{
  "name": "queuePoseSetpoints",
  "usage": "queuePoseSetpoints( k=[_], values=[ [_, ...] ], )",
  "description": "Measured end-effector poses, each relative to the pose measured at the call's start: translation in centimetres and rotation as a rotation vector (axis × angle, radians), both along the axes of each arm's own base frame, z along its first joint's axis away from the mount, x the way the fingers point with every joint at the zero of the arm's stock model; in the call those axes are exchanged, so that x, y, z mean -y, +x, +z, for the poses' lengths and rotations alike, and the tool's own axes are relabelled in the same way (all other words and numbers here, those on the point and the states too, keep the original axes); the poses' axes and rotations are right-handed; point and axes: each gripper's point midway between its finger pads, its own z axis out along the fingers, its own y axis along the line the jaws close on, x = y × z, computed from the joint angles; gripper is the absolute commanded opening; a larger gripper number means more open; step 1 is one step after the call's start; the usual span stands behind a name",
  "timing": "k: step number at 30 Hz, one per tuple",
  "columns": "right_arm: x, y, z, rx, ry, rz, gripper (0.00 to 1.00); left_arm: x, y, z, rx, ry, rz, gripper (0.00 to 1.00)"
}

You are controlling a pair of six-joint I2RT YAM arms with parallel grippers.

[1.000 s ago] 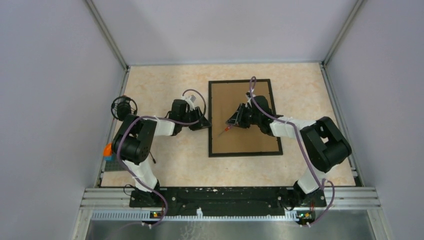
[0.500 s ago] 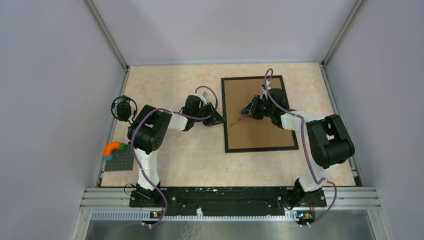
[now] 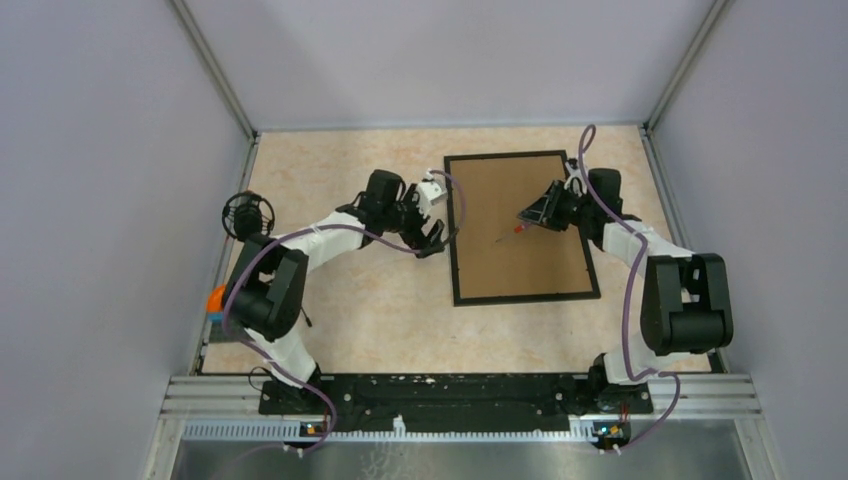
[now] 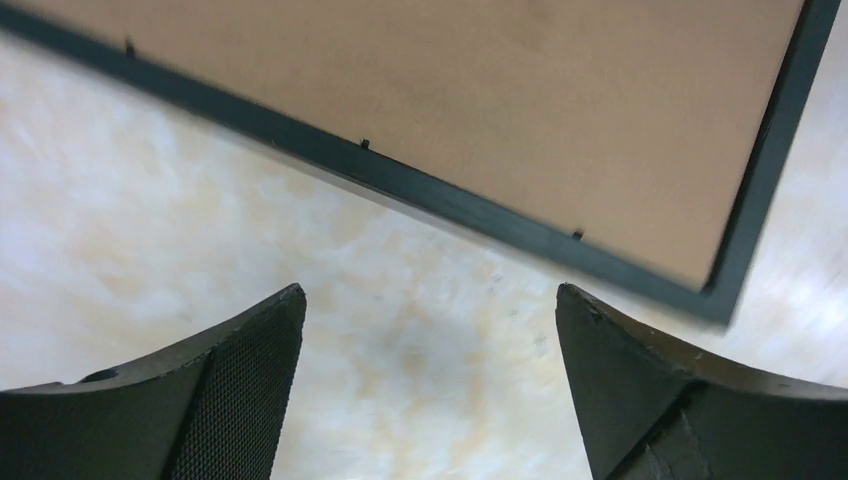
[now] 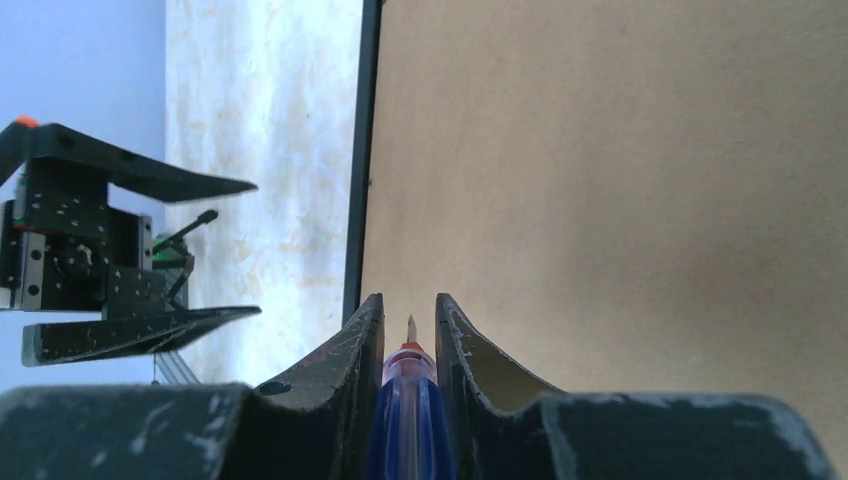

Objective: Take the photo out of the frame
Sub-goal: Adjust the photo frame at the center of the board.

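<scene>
The frame (image 3: 520,270) lies face down on the table, its brown board back up inside a thin black rim. The photo is hidden under that back. My left gripper (image 3: 437,232) stands open just off the frame's left edge; in the left wrist view its fingertips (image 4: 265,330) spread wide over bare table, with the frame's rim (image 4: 440,205) just beyond. My right gripper (image 3: 533,214) hovers over the brown back (image 5: 620,180), shut on a blue-handled screwdriver (image 5: 408,410) whose tip points toward the left rim (image 5: 365,150).
A round black object (image 3: 247,213) sits at the table's left edge, with an orange piece (image 3: 215,298) on a grey plate near it. Grey walls and metal rails enclose the table on three sides.
The frame has slid to the right. My left gripper has opened at the frame's left edge. My right gripper has moved right and farther back with the screwdriver.
</scene>
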Motion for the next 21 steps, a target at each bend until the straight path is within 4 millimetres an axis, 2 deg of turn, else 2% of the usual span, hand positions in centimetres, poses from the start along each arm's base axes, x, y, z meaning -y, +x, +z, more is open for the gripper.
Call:
queuePoseSetpoints(
  k=[4,8,12,15,19,21],
  values=[
    [-0.3,-0.6,0.1,-0.005,0.008,0.035,0.0,-0.8,0.5,0.9,0.289,0.179,-0.329,0.93],
    [-0.2,-0.7,0.1,-0.003,0.009,0.043,0.0,-0.8,-0.1,0.2,0.459,0.271,-0.637,0.93],
    [0.3,-0.7,0.1,-0.001,0.013,0.04,0.0,1.4,0.9,-0.5,0.591,0.291,-0.837,0.93],
    [0.6,-0.7,0.1,-0.007,0.016,0.035,0.0,3.2,0.3,-1.8,0.641,0.301,-0.954,0.89],
    [0.4,-0.9,0.2,-0.008,0.026,0.047,0.0,5.3,-1.4,-4.5,0.633,0.318,-1.09,0.79],
    [0.5,-0.9,0.2,-0.009,0.03,0.048,0.0,5.9,-1.7,-5.1,0.617,0.321,-1.131,0.69]
  ],
)
